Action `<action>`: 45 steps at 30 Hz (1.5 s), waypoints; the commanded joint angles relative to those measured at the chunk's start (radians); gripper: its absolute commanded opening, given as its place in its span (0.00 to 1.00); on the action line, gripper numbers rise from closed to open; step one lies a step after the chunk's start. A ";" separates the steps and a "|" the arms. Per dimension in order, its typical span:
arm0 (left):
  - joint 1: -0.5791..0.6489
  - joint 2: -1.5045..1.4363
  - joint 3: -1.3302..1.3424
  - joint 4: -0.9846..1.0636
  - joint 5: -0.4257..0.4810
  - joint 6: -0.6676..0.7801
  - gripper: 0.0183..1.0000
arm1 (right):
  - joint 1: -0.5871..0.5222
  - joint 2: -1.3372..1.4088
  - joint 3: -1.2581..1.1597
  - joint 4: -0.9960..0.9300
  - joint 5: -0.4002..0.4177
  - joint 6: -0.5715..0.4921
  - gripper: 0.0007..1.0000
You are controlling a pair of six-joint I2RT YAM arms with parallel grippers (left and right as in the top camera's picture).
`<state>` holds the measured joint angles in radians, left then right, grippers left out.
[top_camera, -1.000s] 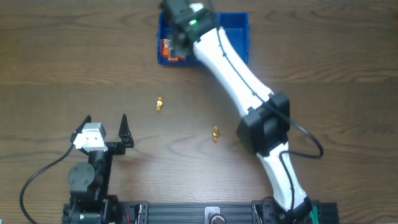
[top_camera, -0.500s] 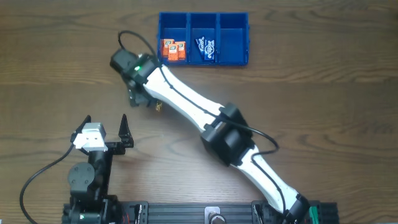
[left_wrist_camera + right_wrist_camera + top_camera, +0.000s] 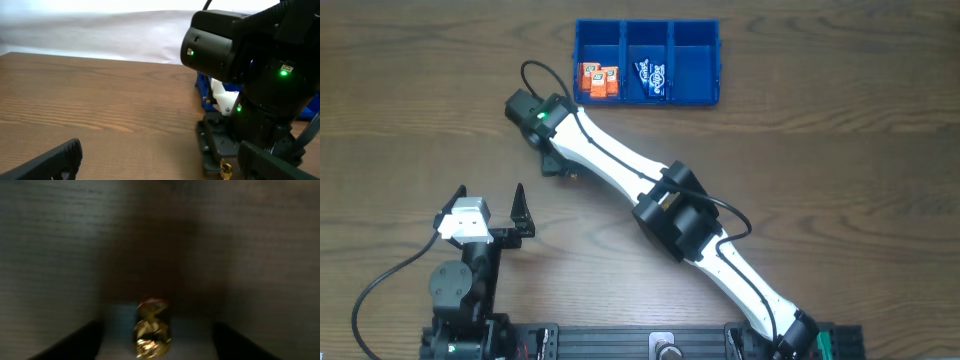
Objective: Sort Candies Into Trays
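Note:
A gold-wrapped candy [image 3: 152, 328] lies on the wooden table between the spread fingers [image 3: 80, 341] of my right gripper [image 3: 560, 166], which is low over it and open, not touching it. The same candy [image 3: 226, 170] peeks out beneath that gripper in the left wrist view. The blue tray [image 3: 710, 88] at the back has three compartments: orange candies [image 3: 599, 80] in the left one, two blue-wrapped candies [image 3: 654, 76] in the middle one, the right one bare. My left gripper [image 3: 490, 192] sits open near the front left, holding nothing.
The right arm [image 3: 670, 205] stretches diagonally across the middle of the table and covers the surface beneath it. The arm bases and a black rail [image 3: 660, 342] line the front edge. Bare wood lies to the left and right.
The right arm swung from above the tray down and left to the gold candy, then settled lower over it. A second gold candy near the middle is now under the arm. The left arm stayed still.

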<state>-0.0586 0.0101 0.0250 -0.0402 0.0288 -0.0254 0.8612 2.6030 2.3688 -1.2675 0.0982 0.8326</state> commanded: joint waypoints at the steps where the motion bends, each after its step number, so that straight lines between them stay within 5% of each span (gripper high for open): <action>1: 0.006 -0.006 -0.020 -0.037 -0.006 0.003 1.00 | -0.032 -0.004 0.007 -0.005 0.012 0.030 0.52; 10: 0.006 -0.006 -0.020 -0.037 -0.006 0.003 1.00 | -0.031 -0.004 0.007 -0.002 0.012 0.032 0.29; 22: 0.006 -0.006 -0.020 -0.037 -0.006 0.003 1.00 | -0.027 -0.004 0.007 -0.004 -0.019 0.032 0.30; 32: 0.006 -0.006 -0.020 -0.037 -0.006 0.003 1.00 | -0.024 -0.004 0.007 -0.026 -0.053 0.036 0.41; 45: 0.006 -0.006 -0.020 -0.038 -0.006 0.003 1.00 | -0.025 -0.004 0.006 -0.028 -0.074 0.058 0.30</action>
<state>-0.0586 0.0101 0.0250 -0.0402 0.0288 -0.0254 0.8356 2.6030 2.3688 -1.2919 0.0246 0.8738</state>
